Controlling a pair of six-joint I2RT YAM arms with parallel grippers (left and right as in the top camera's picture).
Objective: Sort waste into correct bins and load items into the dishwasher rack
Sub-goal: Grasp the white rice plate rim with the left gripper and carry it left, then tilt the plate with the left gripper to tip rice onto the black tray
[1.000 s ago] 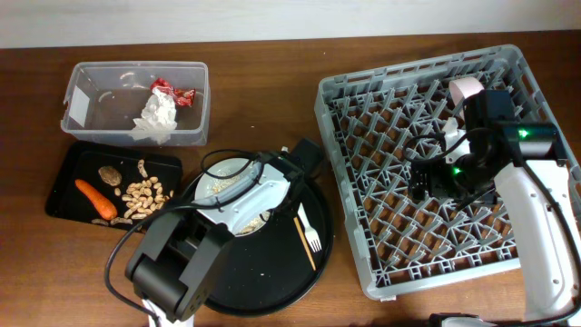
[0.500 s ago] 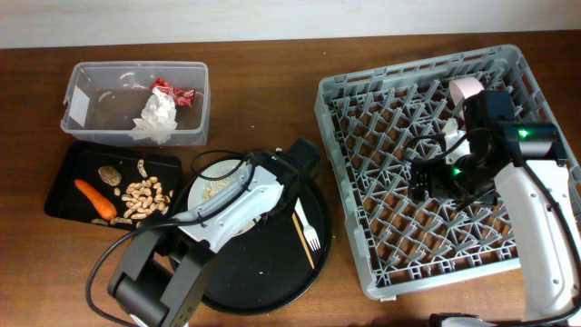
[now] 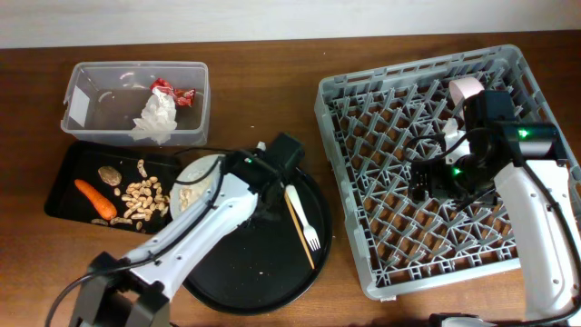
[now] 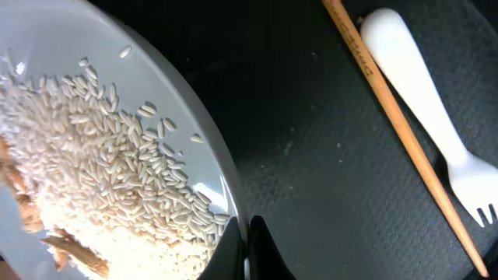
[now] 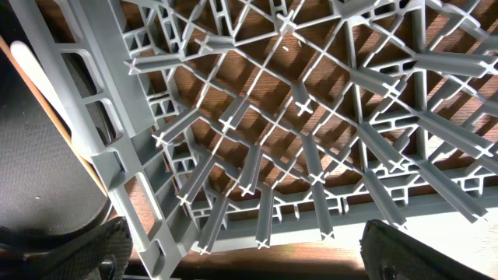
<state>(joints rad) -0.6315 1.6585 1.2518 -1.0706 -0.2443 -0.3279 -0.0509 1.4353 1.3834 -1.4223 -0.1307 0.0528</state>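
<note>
My left gripper is shut on the rim of the pale round plate. The plate is tilted over the left edge of the large round black tray, beside the shallow black bin. White rice and beige scraps lie on the plate. A white fork and a wooden chopstick rest on the round tray. My right gripper hangs open over the grey dishwasher rack, holding nothing. A pink bowl stands at the rack's far side.
The clear tub at the back left holds a crumpled napkin and a red wrapper. In the shallow black bin lie an orange carrot, beige scraps and a brown lump.
My left gripper closed on the plate's rim, and the plate has moved left and tilted toward the shallow black bin. The right arm has stayed still.
</note>
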